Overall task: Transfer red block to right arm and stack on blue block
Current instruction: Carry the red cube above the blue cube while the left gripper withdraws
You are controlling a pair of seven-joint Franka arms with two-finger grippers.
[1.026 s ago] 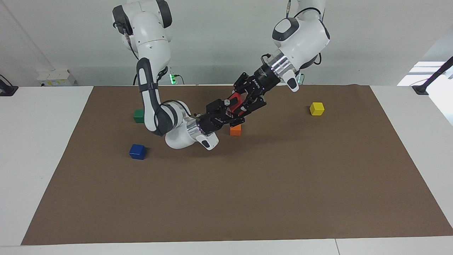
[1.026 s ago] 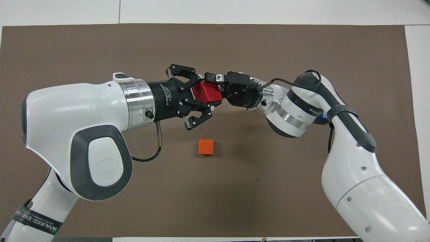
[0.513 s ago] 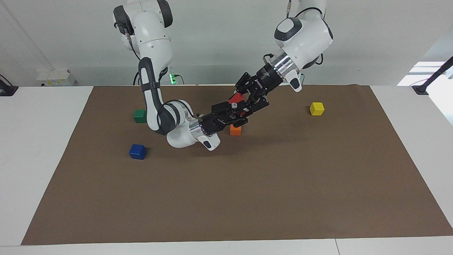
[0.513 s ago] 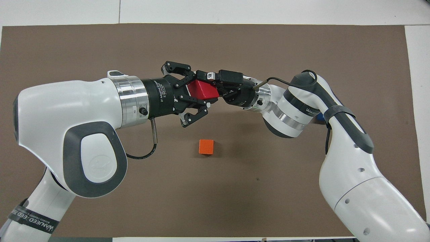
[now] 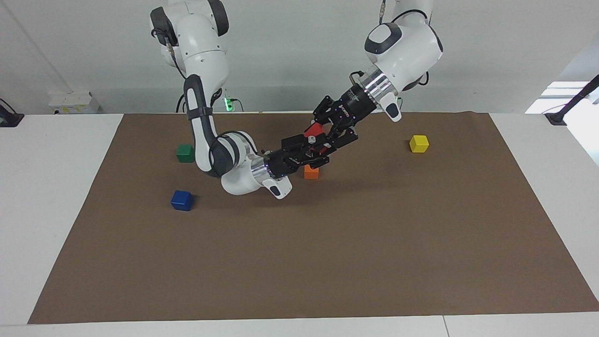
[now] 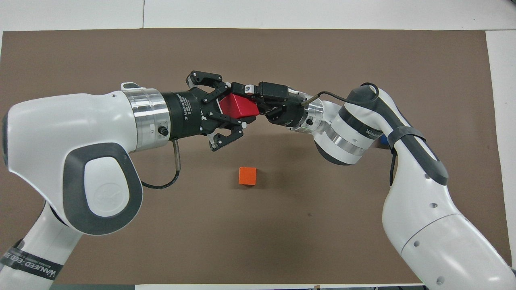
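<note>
The red block [image 6: 238, 106] hangs in the air between the two grippers, above the mat and over a spot a little farther from the robots than the orange cube. My left gripper [image 6: 236, 108] is opening around it from the left arm's end. My right gripper [image 6: 252, 102] is shut on it from the right arm's end. In the facing view the red block [image 5: 312, 130] shows between the black fingers of both, with the left gripper [image 5: 327, 138] reaching down to it and the right gripper [image 5: 311, 146] reaching up. The blue block [image 5: 182, 200] sits on the mat toward the right arm's end.
An orange cube [image 5: 311, 172] lies on the brown mat [image 5: 327, 262] just under the joined grippers. A green cube [image 5: 185, 153] sits nearer to the robots than the blue block. A yellow cube [image 5: 419, 143] lies toward the left arm's end.
The right gripper has closed on the red block. Both grippers and the block have drifted a little toward the left arm's end, and the left arm's wrist has risen slightly.
</note>
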